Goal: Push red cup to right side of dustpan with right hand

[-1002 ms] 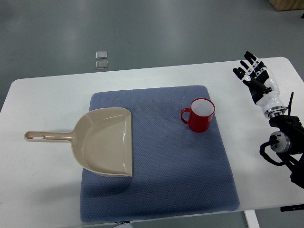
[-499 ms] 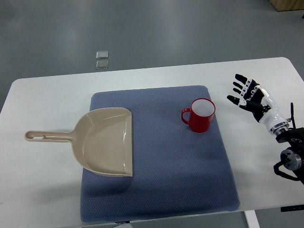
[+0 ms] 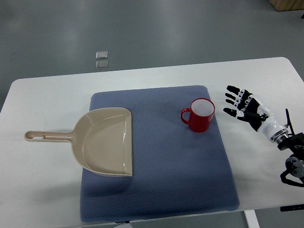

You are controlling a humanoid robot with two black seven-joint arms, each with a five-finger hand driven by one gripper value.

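Observation:
A red cup (image 3: 200, 115) with a white inside stands upright on the blue mat (image 3: 161, 156), its handle pointing left. A beige dustpan (image 3: 97, 140) lies on the mat's left part, handle sticking out to the left over the white table. My right hand (image 3: 240, 104) hovers just right of the cup, off the mat's right edge, fingers spread and pointing left toward the cup. A small gap separates the fingertips from the cup. It holds nothing. The left arm does not show.
The white table (image 3: 42, 99) carries the mat. Two small clear squares (image 3: 101, 60) lie on the grey floor beyond the table's far edge. A stretch of bare mat lies between the dustpan and the cup.
My right hand has come down and leftward from the table's far right corner to beside the cup, turning its fingers toward it. The cup and dustpan have not moved.

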